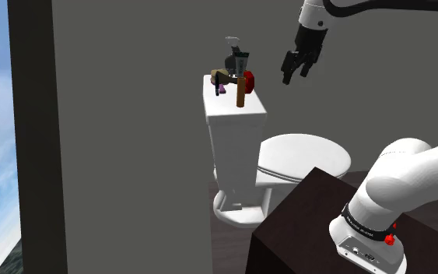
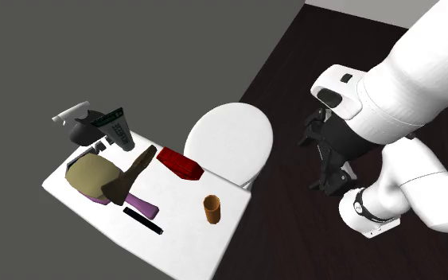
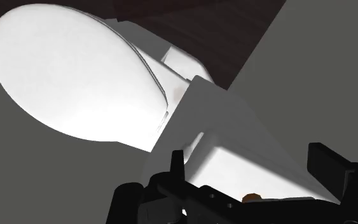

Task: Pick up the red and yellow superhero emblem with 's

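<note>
The red emblem (image 2: pixel 178 164) lies on the toilet's tank lid (image 2: pixel 79 195), at the lid's edge nearest the bowl; it reads as a dark red slab, and no yellow or letter can be made out; an upright brown cylinder (image 2: pixel 212 208) stands near it on the lid, and a spray bottle (image 2: pixel 79 119) and a brown boot-shaped thing (image 2: pixel 130 175) crowd the rest of the lid. The gripper (image 1: pixel 296 75) hangs in the air off the lid's bowl side, higher than the lid and apart from everything on it; the fingers (image 3: pixel 177 167) are released, standing wide with nothing between them.

The step in hand looks like the approach. To do it well, bring the gripper over the lid's bowl-side edge first, then come straight down on the emblem; turn the wrist so the fingers straddle the slab's narrow width; keep clear of the brown cylinder, which would probably topple at a nudge; close only once both fingers flank the emblem.
</note>
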Motion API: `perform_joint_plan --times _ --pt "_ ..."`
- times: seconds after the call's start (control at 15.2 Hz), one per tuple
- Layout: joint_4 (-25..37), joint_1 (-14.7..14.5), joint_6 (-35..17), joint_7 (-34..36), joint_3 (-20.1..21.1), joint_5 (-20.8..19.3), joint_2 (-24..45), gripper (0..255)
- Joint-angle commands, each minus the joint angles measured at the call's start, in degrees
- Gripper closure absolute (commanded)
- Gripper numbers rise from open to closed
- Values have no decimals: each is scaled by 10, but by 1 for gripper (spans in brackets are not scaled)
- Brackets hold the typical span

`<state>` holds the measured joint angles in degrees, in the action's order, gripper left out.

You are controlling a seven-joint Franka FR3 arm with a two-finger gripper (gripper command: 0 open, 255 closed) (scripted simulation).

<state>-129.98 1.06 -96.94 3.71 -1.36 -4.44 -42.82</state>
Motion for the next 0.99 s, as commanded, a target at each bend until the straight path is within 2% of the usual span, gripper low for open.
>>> perform_joint_plan --times 0.0,0.46,0.92 --pt "0 0 0 0 0 0 0 0" --pt "115 28 -33 94 11 11 178 0" --pt "265 49 -29 177 7 19 353 0"
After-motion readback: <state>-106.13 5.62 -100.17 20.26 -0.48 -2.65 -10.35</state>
